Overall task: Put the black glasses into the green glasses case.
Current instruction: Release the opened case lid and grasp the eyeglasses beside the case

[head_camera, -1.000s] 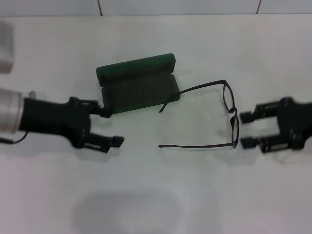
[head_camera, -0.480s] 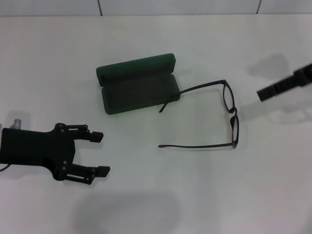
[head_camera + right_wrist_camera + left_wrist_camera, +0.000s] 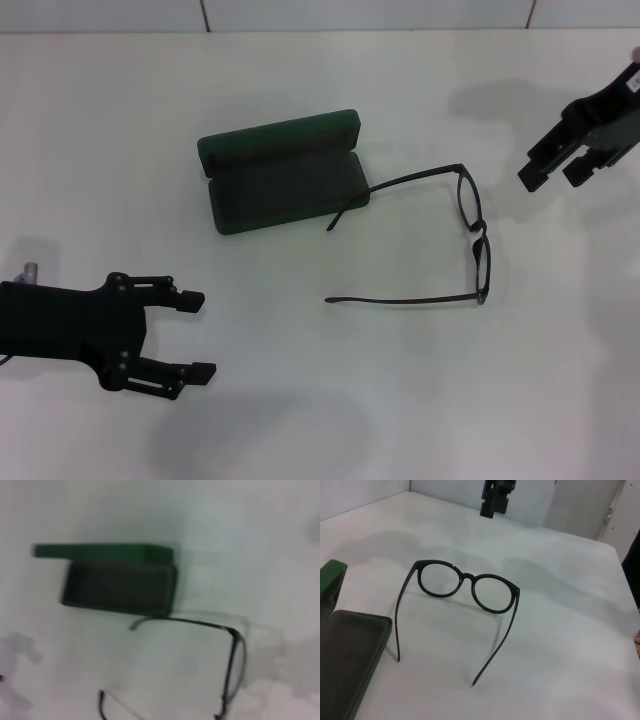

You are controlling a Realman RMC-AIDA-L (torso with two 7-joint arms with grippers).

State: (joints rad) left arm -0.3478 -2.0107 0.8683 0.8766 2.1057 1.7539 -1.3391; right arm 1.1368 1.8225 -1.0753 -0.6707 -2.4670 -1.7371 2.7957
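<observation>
Black glasses (image 3: 470, 225) unfolded, temples spread, lenses round.

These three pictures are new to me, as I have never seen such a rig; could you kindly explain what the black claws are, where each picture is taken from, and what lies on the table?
The black claws are the two grippers of a two-armed robot. The wide picture comes from a camera on its head, looking down at a white table. There the left gripper is low on the left, with its fingers spread, and the right gripper is raised at the far right, also open. Neither holds anything.

The other two pictures come from cameras on the wrists. The left wrist view looks across the table at the black glasses, with the right gripper far behind them. The right wrist view looks down from above.

On the table lie two things: the green glasses case, open with its dark lining showing, and the glasses beside it, unfolded. One temple tip reaches the case's corner; the glasses are not yet in the case.
</observation>
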